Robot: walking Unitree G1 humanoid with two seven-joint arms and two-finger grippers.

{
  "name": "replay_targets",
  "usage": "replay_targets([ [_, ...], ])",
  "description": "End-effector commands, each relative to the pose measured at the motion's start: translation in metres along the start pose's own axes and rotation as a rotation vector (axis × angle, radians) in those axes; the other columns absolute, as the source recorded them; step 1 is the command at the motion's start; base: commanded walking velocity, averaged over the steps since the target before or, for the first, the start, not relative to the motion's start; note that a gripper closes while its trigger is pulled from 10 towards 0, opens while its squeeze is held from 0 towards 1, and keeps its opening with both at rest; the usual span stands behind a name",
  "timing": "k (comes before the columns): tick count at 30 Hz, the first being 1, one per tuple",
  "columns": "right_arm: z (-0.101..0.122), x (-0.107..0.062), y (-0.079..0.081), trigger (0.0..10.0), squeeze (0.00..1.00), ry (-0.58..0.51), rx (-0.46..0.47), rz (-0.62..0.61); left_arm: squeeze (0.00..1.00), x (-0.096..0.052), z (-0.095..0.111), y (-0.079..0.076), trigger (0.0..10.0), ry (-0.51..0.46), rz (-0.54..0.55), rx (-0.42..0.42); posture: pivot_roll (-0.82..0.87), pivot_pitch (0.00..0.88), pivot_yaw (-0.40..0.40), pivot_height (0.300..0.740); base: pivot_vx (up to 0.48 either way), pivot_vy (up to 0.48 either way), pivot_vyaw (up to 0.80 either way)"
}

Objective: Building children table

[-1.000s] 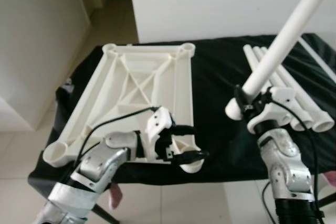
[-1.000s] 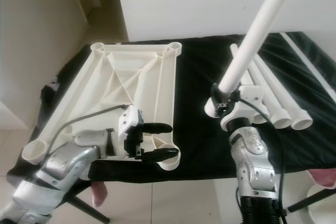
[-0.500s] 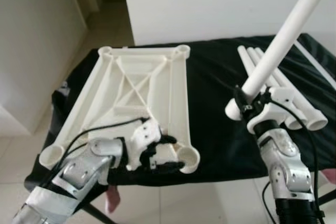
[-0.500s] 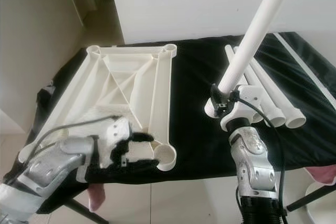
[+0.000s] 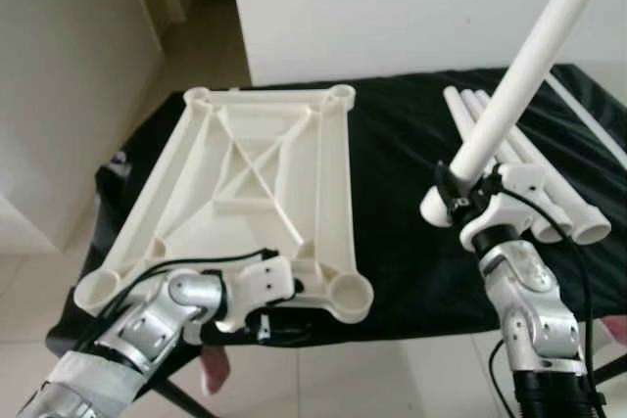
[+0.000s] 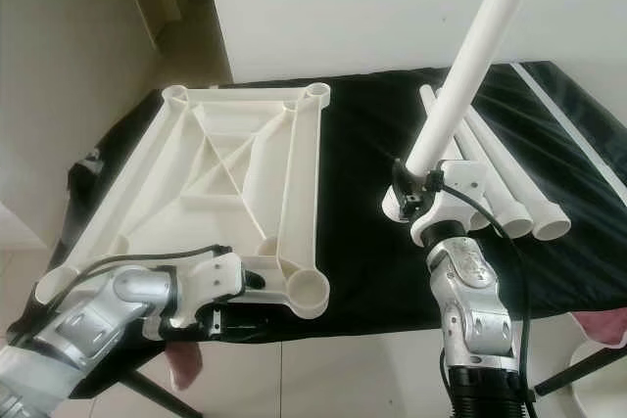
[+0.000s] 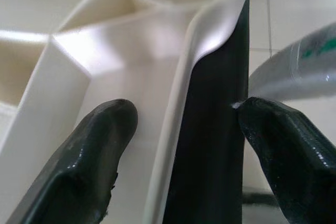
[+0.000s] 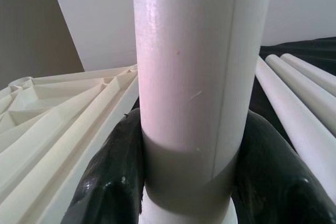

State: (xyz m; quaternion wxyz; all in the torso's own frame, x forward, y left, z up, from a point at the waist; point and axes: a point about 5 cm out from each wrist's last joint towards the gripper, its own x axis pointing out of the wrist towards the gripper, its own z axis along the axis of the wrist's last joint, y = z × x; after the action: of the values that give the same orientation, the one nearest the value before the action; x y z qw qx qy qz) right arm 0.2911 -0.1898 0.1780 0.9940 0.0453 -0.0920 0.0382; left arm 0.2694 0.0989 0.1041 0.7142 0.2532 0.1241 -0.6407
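White tabletop [image 5: 265, 183] is lying upside down, 0 legs fitted; we are straddling its near rim with the left gripper [image 7: 176, 156] fingers wide, right gripper [image 8: 189, 182] clamping 1 leg [image 5: 529, 66], 3 spare legs [image 6: 509, 183] waiting.

A white wall [image 5: 392, 7] stood at 12 o'clock, beige tiled floor [image 5: 39, 281] at 9, a black-draped tabletop [image 5: 402, 193] between.

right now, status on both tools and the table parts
Left tool straddling tabletop near edge, open. Right tool shut on table leg, held upright. Three spare legs on black cloth. Nothing blocking.
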Motion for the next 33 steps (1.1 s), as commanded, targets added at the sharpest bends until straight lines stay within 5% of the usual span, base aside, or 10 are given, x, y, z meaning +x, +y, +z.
replay_targets([
  [1, 0.002, 0.003, 0.002, 10.0, 0.00, -0.003, -0.002, 0.005, 0.00, 0.012, 0.012, 0.009, 10.0, -0.034, 0.079, 0.039, 0.01, 0.000, 0.045, 0.740, 0.000, 0.000, 0.00],
  [8, 0.002, 0.005, 0.001, 10.0, 0.00, -0.005, -0.006, -0.004, 0.00, 0.037, 0.038, 0.015, 10.0, -0.121, 0.072, 0.064, 0.00, 0.000, 0.050, 0.740, 0.000, 0.000, 0.00],
  [11, 0.004, 0.005, -0.004, 10.0, 0.00, -0.010, -0.020, -0.021, 0.00, 0.058, 0.066, 0.017, 10.0, -0.221, 0.081, 0.049, -0.01, 0.000, 0.054, 0.740, 0.000, 0.000, 0.00],
  [16, 0.005, 0.005, -0.005, 10.0, 0.00, -0.013, -0.021, -0.028, 0.00, 0.064, 0.072, 0.019, 10.0, -0.236, 0.094, 0.046, -0.02, 0.000, 0.060, 0.740, 0.000, 0.000, 0.00],
  [22, 0.007, 0.003, -0.011, 10.0, 0.00, -0.025, -0.041, -0.060, 0.00, 0.090, 0.083, 0.026, 10.0, -0.274, 0.245, -0.045, -0.04, 0.000, 0.057, 0.740, 0.000, 0.000, 0.00],
  [26, 0.008, 0.002, -0.011, 10.0, 0.00, -0.037, -0.047, -0.072, 0.00, 0.091, 0.089, 0.025, 10.0, -0.320, 0.233, -0.054, -0.05, 0.000, 0.053, 0.740, 0.000, 0.000, 0.00],
  [33, 0.011, 0.001, -0.011, 10.0, 0.00, -0.067, -0.039, -0.102, 0.00, 0.063, 0.104, 0.037, 10.0, -0.453, 0.195, -0.139, -0.06, 0.000, 0.050, 0.740, 0.000, 0.000, 0.00],
])
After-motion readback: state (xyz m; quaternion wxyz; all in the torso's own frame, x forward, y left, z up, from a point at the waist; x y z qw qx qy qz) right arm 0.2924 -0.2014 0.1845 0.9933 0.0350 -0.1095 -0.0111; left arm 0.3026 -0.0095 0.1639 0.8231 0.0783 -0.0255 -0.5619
